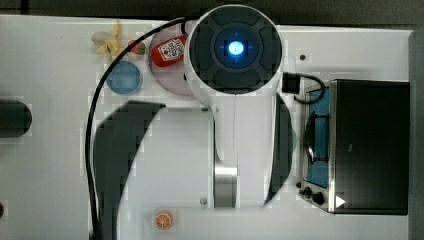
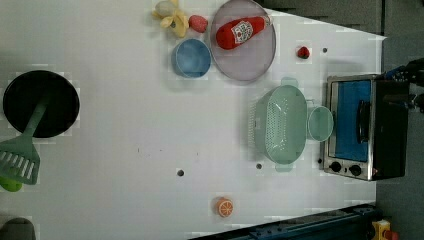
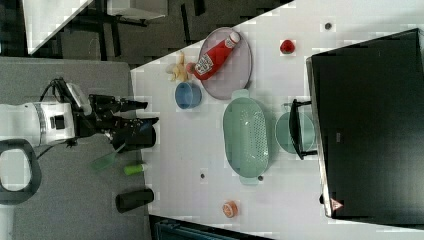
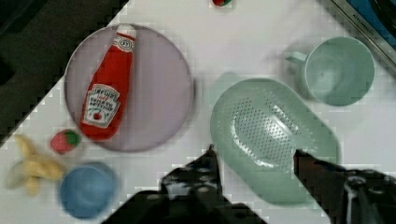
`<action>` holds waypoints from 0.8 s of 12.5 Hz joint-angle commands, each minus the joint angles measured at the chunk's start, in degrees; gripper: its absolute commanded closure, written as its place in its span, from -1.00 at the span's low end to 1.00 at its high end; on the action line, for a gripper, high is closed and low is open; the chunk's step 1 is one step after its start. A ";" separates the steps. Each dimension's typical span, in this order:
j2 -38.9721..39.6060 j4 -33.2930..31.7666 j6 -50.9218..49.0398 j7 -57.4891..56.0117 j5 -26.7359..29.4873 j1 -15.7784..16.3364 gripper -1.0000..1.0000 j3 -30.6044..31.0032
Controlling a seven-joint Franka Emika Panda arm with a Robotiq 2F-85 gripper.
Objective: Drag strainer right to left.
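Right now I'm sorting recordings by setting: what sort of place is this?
Probably a lab's mock kitchen: a white table set with toy food such as a ketchup bottle, a strainer and a small toaster oven.

Your arm (image 1: pixel 235 125) is glossy white with a dark grey round cap lit blue at its centre — a silver band rings one joint. A black cable (image 1: pixel 100 115) trails beside it, and your gripper (image 3: pixel 132 114) is black.

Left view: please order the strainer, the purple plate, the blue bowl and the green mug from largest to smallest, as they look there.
1. purple plate and strainer, too alike to rank.
2. blue bowl
3. green mug, only slightly smaller than the bowl.
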 commanded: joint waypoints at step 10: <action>-20.33 -22.22 -2.72 6.57 -0.56 -1.94 -1.00 0.45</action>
